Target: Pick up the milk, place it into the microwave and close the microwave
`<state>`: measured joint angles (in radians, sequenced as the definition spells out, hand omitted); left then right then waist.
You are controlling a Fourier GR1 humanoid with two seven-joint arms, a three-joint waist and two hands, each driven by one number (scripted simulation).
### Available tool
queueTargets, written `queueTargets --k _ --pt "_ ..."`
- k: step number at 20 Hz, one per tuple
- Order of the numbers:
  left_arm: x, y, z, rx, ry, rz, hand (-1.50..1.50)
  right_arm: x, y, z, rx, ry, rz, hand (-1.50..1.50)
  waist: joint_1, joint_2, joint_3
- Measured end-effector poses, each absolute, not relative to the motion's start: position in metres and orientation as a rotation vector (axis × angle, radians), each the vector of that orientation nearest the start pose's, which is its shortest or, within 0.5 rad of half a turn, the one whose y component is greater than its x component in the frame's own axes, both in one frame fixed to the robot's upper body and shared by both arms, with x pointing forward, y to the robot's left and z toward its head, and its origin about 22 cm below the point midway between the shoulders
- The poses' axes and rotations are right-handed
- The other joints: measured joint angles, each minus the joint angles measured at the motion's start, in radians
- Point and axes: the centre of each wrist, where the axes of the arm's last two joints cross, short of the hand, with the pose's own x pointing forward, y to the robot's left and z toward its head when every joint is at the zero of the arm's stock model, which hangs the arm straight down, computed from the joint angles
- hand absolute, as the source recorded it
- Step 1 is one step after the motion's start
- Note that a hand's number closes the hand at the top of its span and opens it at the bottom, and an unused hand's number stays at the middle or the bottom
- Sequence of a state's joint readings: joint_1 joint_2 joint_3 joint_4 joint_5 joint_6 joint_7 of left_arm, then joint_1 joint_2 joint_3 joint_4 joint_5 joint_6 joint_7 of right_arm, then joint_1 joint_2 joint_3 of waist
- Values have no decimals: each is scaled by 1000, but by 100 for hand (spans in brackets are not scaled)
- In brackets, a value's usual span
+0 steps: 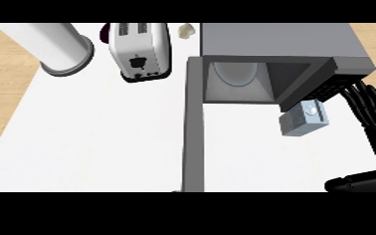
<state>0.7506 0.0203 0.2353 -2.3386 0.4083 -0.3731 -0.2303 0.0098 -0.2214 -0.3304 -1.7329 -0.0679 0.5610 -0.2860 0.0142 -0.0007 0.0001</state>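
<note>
Currently the milk carton (302, 118), a small grey-blue box with a round cap (311, 109) on its upper face, sits tilted at the lower right corner of the microwave (279, 39) mouth. It is outside the cavity, just in front of the frame. Whether its base touches the worktop (95, 139) cannot be told.

Right hand (358, 102): enters from the right edge of the view, black fingers curved inward and open, apart from the carton, to its upper right. It has hold of nothing yet. A further black part (351, 182) shows at the lower right edge; which part of the hand or arm it is cannot be told.

Microwave: grey box at upper right of the worktop. Microwave door (192, 129) stands fully swung out, seen edge-on as a long grey bar running from the cavity's left corner down toward the lower edge of the view. Cavity open, pale walls, a white turntable plate (235, 73) on its floor.

Left of the door, well apart from the carton: a white toaster (141, 47) with two slots, its dark lever end facing the viewer, angled slightly. Further left, a large white cylinder (57, 47) stands near the worktop's back left corner. A small cream object (186, 30) lies between the toaster and the microwave's back, too small to identify.

Worktop is white; pale wood shows beyond its left and right edges.
</note>
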Motion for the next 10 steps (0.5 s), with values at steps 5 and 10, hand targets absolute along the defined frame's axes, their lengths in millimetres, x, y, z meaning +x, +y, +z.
queueTargets --k 5,10 --pt "44 311 88 -14 -1974 114 -150 242 -346 43 25 -1960 419 -150 2 0 0" --pt "32 314 84 -15 -1983 116 -150 259 -360 28 -38 -1967 408 -150 1 -7 -3"
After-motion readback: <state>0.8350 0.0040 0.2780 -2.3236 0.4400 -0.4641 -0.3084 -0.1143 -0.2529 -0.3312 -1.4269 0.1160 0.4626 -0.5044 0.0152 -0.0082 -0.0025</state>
